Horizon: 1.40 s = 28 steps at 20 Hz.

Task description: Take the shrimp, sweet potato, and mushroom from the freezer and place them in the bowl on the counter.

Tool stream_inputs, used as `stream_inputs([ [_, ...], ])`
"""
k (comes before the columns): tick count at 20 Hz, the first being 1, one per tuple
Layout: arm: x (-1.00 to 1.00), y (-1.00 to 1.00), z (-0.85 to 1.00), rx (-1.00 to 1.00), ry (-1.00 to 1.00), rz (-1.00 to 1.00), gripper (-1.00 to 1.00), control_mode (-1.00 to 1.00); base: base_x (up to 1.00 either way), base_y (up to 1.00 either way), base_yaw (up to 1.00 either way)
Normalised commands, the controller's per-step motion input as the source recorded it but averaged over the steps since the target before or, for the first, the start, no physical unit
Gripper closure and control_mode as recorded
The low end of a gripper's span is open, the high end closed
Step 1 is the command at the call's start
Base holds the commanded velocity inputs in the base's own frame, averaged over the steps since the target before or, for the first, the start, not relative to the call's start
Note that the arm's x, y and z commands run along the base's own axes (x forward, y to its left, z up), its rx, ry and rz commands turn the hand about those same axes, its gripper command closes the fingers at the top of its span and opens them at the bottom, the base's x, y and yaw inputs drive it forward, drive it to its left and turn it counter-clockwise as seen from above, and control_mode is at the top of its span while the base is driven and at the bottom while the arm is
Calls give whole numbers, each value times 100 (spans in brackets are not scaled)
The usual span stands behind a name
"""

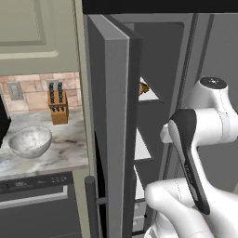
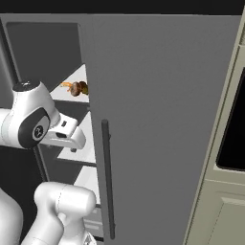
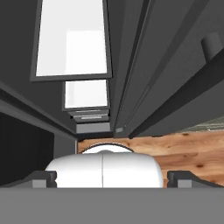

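Freezer (image 1: 114, 121) open, door swung partway with its long bar handle (image 2: 107, 179) facing out. On an upper white shelf (image 2: 72, 88) inside, a thin orange shrimp (image 2: 67, 85) lying against a rounder brown lump (image 2: 80, 88). Claw (image 3: 112, 178) spread fully wide, empty, tips pointing down past the shelves toward a wooden floor (image 3: 192, 153). Off to the left, a mottled whitish bowl (image 1: 29, 141) upright on the marbled bench (image 1: 65, 151), empty as far as visible, near a wooden knife block (image 1: 58, 103) by the brick wall.
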Motion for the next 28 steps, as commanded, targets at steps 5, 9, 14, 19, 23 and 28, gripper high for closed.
stream_inputs([
  [5,0,0,0,0,0,0,-100,100,34,41,0],
  [9,0,0,0,0,0,0,-100,100,33,46,0],
  [14,0,0,0,0,0,0,-100,100,48,55,0],
  [19,0,0,0,0,0,0,-100,100,36,76,0],
  [23,0,0,0,0,0,0,-100,100,13,87,0],
  [28,0,0,0,0,0,0,-100,100,0,48,2],
])
